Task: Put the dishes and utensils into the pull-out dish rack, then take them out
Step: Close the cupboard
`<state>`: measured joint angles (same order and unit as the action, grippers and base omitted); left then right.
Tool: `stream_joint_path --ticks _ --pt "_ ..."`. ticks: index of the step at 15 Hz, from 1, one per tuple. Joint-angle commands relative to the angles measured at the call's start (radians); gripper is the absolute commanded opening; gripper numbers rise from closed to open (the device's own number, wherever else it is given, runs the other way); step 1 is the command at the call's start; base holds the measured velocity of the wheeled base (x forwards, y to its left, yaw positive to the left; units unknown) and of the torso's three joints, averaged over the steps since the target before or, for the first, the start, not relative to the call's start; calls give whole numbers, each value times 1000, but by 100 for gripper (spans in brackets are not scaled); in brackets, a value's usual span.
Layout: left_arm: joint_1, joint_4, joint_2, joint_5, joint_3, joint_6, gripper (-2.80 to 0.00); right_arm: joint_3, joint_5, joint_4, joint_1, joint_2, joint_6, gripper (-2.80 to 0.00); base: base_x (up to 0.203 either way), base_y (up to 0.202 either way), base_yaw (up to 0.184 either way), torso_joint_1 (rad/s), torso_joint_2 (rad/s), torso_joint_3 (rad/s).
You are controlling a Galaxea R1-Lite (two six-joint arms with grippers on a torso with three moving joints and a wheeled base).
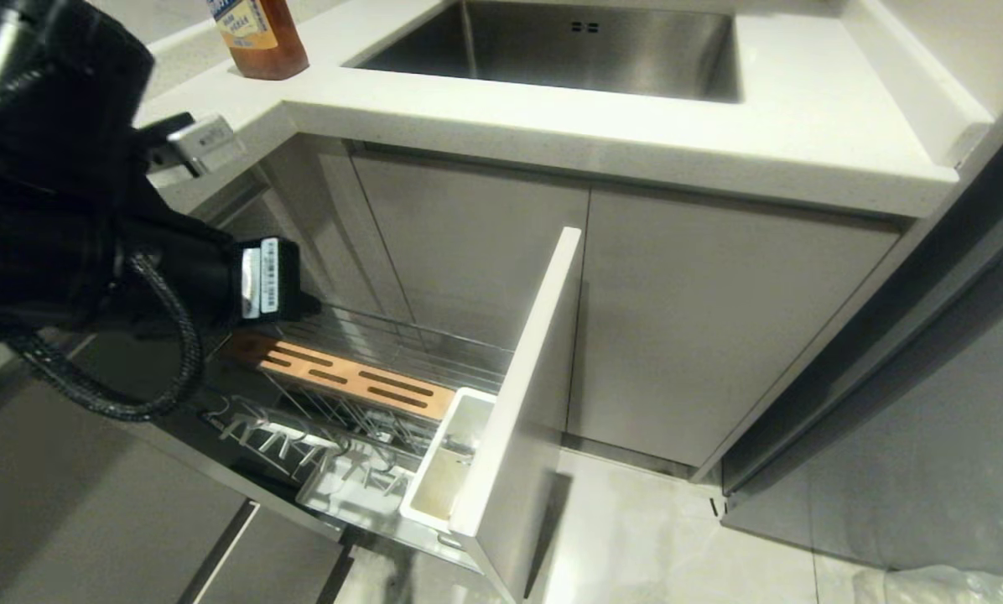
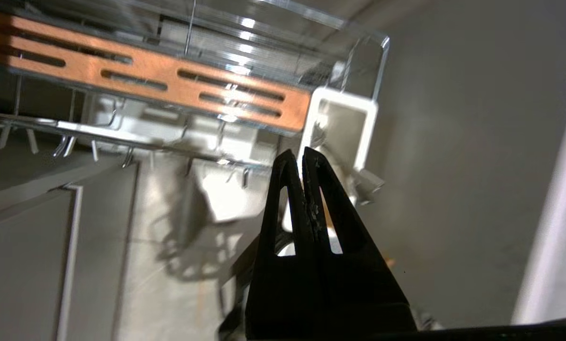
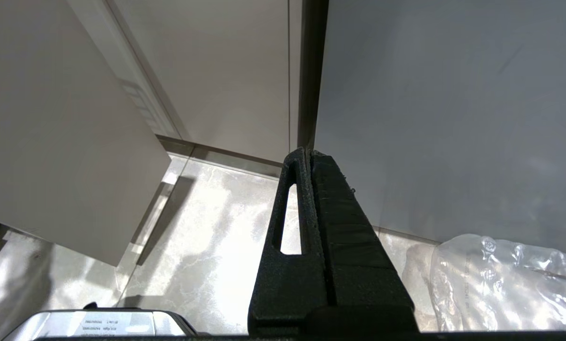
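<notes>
Rack (image 1: 367,394) is pulled out below the counter, front panel (image 1: 518,394) at the right end, wooden strip (image 1: 346,379) running along its length from cabinet to panel — that's the long axis. Caddy (image 1: 447,457) sits at the panel end, just beside the strip's end. No plate, bowl, chopsticks or fork in any view; prongs (image 1: 300,440) stand bare, and I can't see anything in the caddy.

Left gripper (image 2: 303,156) — fingers pressed together, nothing between them — hangs over the rack; in its wrist view the tips point at the caddy (image 2: 342,128) rim, with the strip (image 2: 150,76) stretching off to one side. Left arm (image 1: 90,243) fills the left of the head view, over the rack's cabinet end.

Right gripper (image 3: 307,154) is also closed on nothing, parked low near the floor (image 3: 207,227), well apart from the rack.

So left is clearly the nearer arm. My guess: the rack is empty, and any next move starts with finding the dishes, which aren't visible here.
</notes>
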<state>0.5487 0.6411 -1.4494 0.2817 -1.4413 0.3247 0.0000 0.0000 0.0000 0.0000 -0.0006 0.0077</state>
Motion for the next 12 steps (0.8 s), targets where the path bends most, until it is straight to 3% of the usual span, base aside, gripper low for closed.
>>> stream_joint_path --ticks 1,3,5,7,12 --pt "4 7 -50 4 16 -12 -280 0 0 0 0 1 0 -280 0 0 0 0 0 0" --pt "14 27 -78 3 10 -5 -280 0 0 0 0 1 0 -280 0 0 0 0 0 0" --pt "52 25 -69 -9 -14 75 -280 0 0 0 0 1 0 -280 0 0 0 0 0 0" --pt "83 23 -25 -18 -32 107 -280 0 0 0 0 1 0 -280 0 0 0 0 0 0" --pt "295 -7 50 -116 -23 227 -280 0 0 0 0 1 0 -280 0 0 0 0 0 0"
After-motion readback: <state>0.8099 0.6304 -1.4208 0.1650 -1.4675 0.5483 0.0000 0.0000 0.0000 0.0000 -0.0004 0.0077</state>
